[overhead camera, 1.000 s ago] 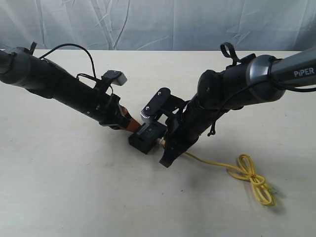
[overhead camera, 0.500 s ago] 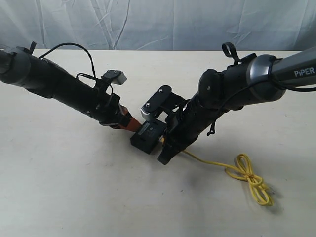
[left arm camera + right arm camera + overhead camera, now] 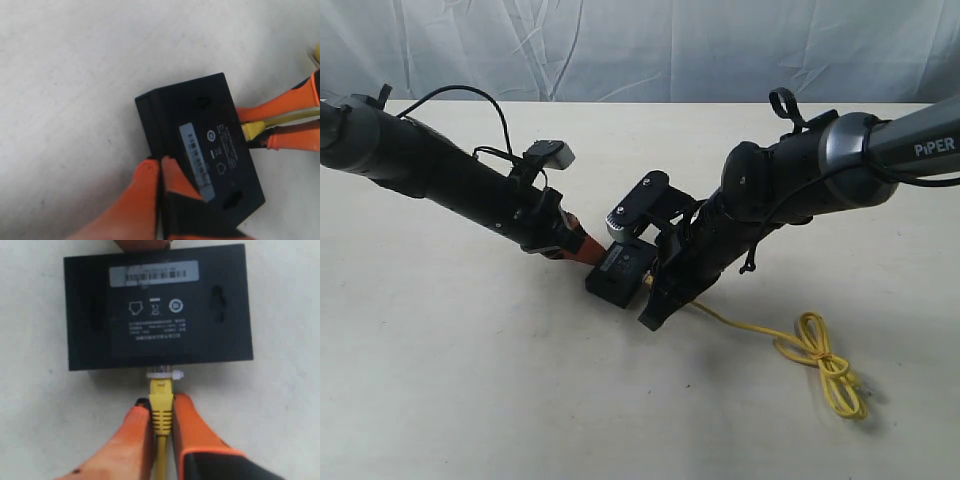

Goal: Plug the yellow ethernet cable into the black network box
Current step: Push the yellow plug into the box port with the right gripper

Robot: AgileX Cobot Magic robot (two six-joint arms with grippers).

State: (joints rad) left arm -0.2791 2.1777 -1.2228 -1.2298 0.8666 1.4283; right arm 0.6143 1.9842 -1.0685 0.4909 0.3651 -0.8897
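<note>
The black network box (image 3: 617,272) lies flat at the table's middle, label side up (image 3: 155,310). My right gripper (image 3: 161,402) is shut on the yellow ethernet cable (image 3: 161,412) at its ribbed boot. The clear plug (image 3: 164,373) meets the box's side; how deep it sits is hidden. In the exterior view this gripper (image 3: 650,288) is at the box's right, and the cable trails to a tied loop (image 3: 825,365). My left gripper (image 3: 160,162) is shut, its orange tips pressed against the box's (image 3: 200,135) opposite side. It (image 3: 584,252) reaches in from the left.
The cream table (image 3: 470,380) ends at a far edge below a white cloth backdrop (image 3: 640,45). Both black arms slope down toward the middle, the left (image 3: 440,175) and the right (image 3: 800,185). The cable's loose loop lies front right.
The right gripper with the plug has edged slightly toward the box, and the cable's loop has been drawn a little along the table. The left gripper has held its place.
</note>
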